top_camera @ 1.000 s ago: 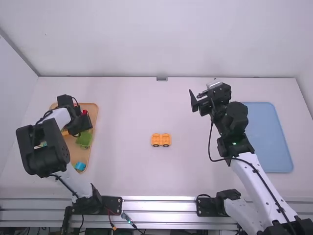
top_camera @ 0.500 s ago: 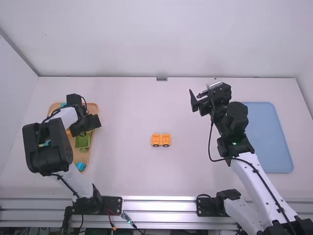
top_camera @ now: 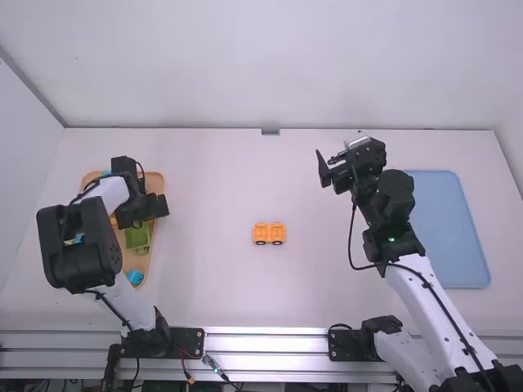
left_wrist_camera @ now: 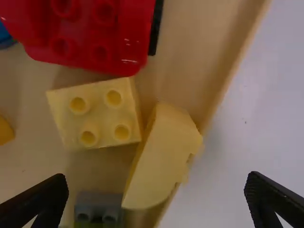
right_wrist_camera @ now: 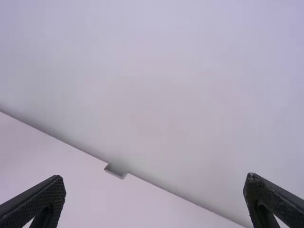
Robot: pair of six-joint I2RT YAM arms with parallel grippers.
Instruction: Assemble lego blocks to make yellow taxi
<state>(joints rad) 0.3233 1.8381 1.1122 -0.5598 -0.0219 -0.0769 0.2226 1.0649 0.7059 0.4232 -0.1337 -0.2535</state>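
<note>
In the high view we have one orange wheeled base on the table between the arms, the left one nearer the tray. In the left wrist view one sloped yellow block lies ahead of our open, empty left gripper, long axis across its closing line, beside one four-stud block; in the right wrist view our right gripper gapes empty.

On my feed: two trays, one car, two pale-yellow blocks, one red block, one grey block, one green block, at least two blue blocks.
</note>
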